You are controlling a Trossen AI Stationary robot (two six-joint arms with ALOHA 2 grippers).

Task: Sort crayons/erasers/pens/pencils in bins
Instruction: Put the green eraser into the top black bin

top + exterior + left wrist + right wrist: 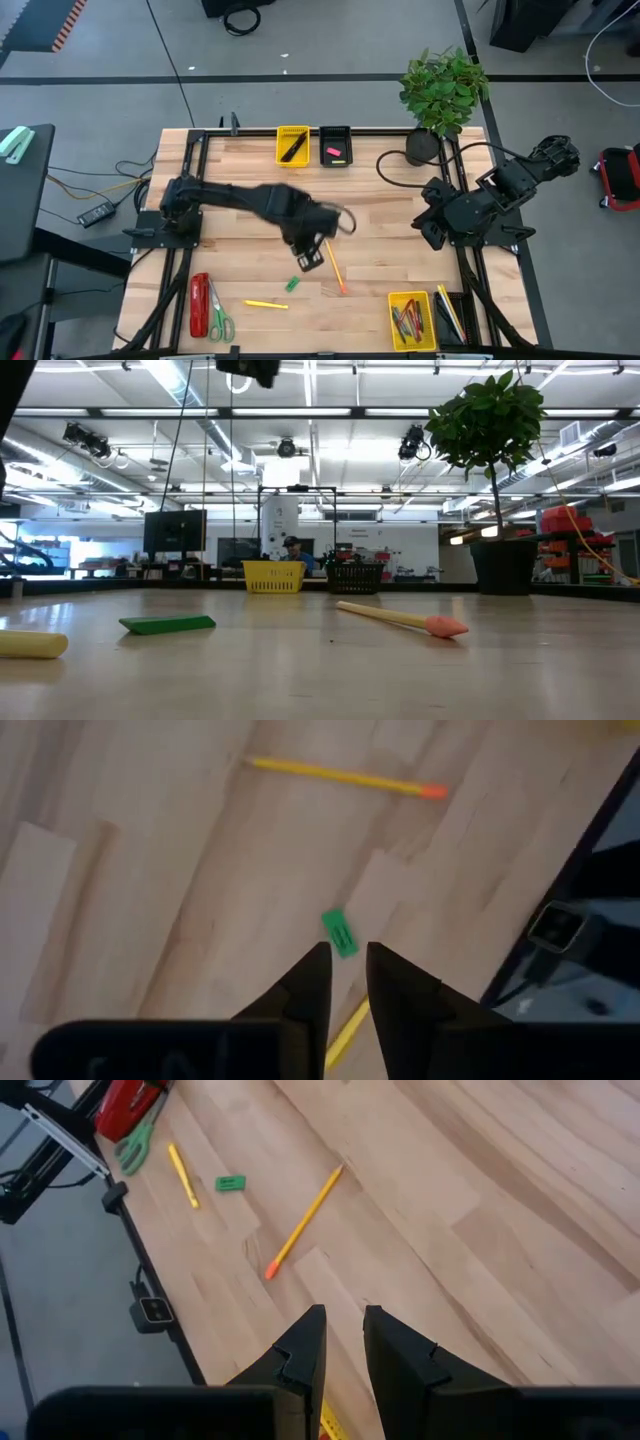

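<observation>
A green eraser [292, 284] lies flat on the wooden table near its front edge, also seen as the small green block [340, 933]. My left gripper [347, 955] hangs well above and beside it, pointing steeply down. Its fingers stand a narrow gap apart with nothing between them, and it shows as the dark hand at mid-table [308, 260]. An orange pencil [335, 268] and a short yellow stick [265, 304] lie on the table close by. My right gripper [343, 1320] waits over the table's right side, narrowly open and holding nothing.
At the far edge stand a yellow bin [293, 145] holding black pens and a black bin [335, 146] holding erasers. A yellow bin [410, 318] and a black bin [450, 315] stand at the near right. A red stapler [200, 305] and scissors [220, 322] lie near left. A potted plant [440, 90] stands far right.
</observation>
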